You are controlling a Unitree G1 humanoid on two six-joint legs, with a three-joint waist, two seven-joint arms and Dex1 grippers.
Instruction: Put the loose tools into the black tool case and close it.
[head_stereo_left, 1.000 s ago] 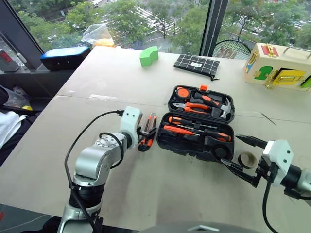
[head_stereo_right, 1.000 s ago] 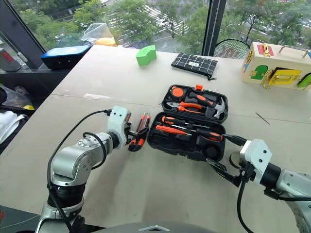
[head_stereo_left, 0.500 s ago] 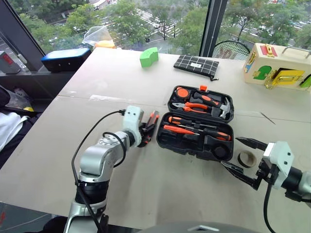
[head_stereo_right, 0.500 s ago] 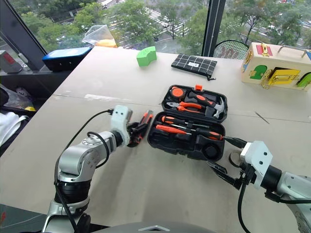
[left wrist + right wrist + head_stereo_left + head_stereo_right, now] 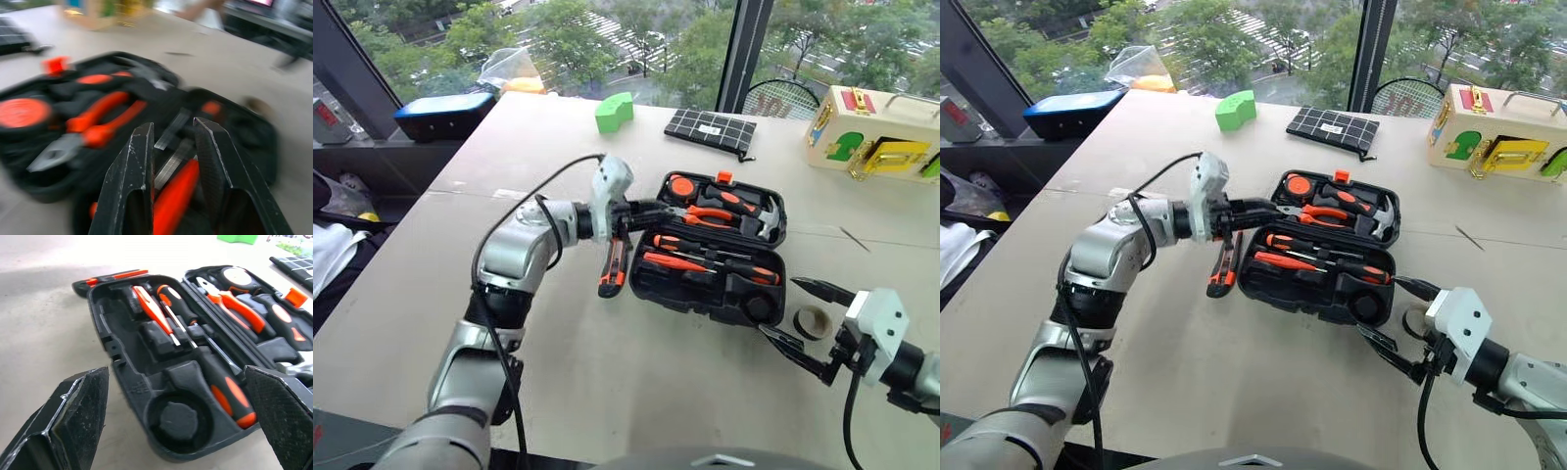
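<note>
The pale surface (image 5: 636, 392) carries the black tool case (image 5: 717, 250), which lies open near the middle with its lid tipped back toward the window. Clipped in the lid are a hammer (image 5: 759, 213), pliers (image 5: 705, 213) and a round orange tape measure (image 5: 682, 187); two long screwdrivers (image 5: 705, 257) sit in the slots of the lower half. The left gripper (image 5: 656, 210) reaches level over the case's left edge, and whether its fingers (image 5: 132, 171) pinch anything cannot be told. The utility knife (image 5: 612, 269) shows just below that arm at the case's left side; whether it hangs or lies flat is unclear. The right gripper (image 5: 806, 323) waits near the case's right corner, fingers (image 5: 78, 416) spread wide and empty. Between them, a small tape roll (image 5: 813, 320) lies on the surface beside the case.
</note>
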